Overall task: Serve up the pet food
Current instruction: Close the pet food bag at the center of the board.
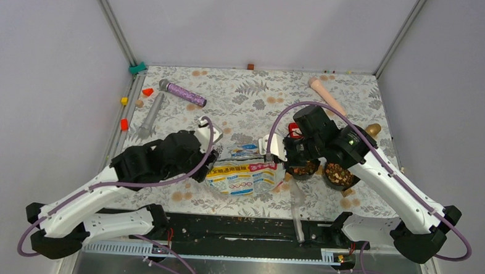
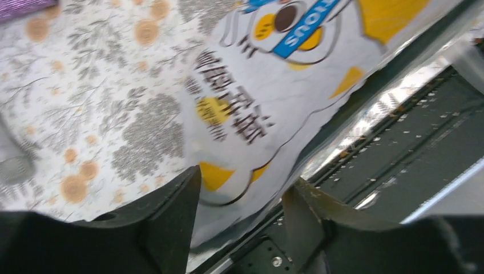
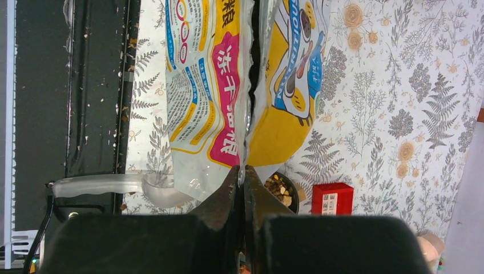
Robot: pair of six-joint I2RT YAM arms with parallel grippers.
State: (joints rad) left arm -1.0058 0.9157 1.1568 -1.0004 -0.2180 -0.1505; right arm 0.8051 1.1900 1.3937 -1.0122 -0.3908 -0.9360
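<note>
Black fingers of the right gripper (image 3: 244, 174) are clamped on the top seam of the yellow, white and pink film bag (image 3: 211, 103). Beside it, brown kibble (image 1: 339, 174) fills two small dark bowls (image 1: 339, 188). The kibble is light, loose and likely to scatter. The bag looks soft and slippery, so it is best pinched at the corners. Jaws of the left gripper (image 2: 242, 185) stand apart around its edge. Legible print: "TIOUS" and Chinese characters.

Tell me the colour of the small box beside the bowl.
Red box, white label; best in the right wrist view.
</note>
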